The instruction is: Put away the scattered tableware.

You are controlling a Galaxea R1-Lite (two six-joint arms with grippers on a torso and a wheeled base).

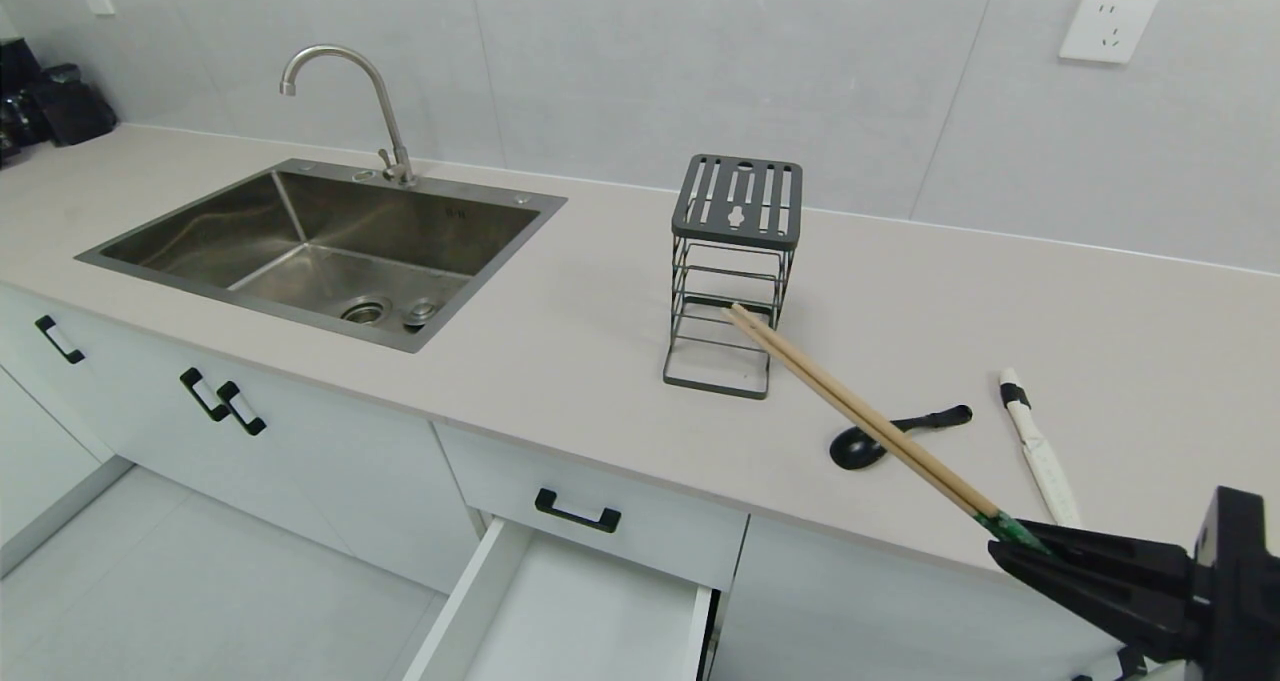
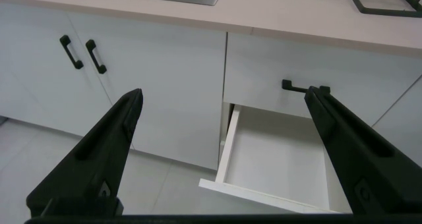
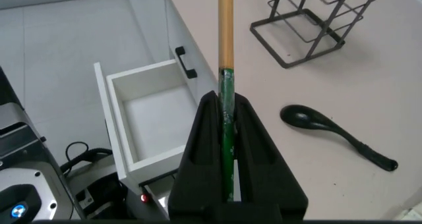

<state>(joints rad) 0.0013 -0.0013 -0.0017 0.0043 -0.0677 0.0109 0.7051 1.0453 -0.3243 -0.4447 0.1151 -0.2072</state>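
A: Where is the right hand [image 1: 1020,551], and what is in it?

B: It sits at the counter's [image 1: 560,361] near edge, at 4 o'clock in the head view. Its fingers are clamped together on the green ends of the chopsticks [image 1: 860,416].

A: Which way do the sticks run?

B: From the hand toward 10 o'clock, held above the counter. In the head view their tips overlap the lower rungs of the wire rack [image 1: 730,281]; I cannot tell whether they touch it. The right wrist view shows the right hand [image 3: 226,109] closed on the chopsticks [image 3: 225,26].

A: What else is lying loose?

B: A black spoon [image 1: 852,451] lies flat on the counter at 4 o'clock from the rack, and the sticks cross above it. A white utensil [image 1: 1035,446] with a black band lies at 3 o'clock from the spoon, apart from it.

A: And the left hand [image 2: 224,95]?

B: Fingers wide apart, holding nothing, in front of the cabinets, with the drawer [image 2: 277,158] pulled open beyond it.

A: Where is that drawer in the head view?

B: The drawer [image 1: 560,611] is at 7 o'clock from the rack, under the counter. The sink [image 1: 330,216] with its faucet [image 1: 345,91] is at 9 o'clock from the rack.
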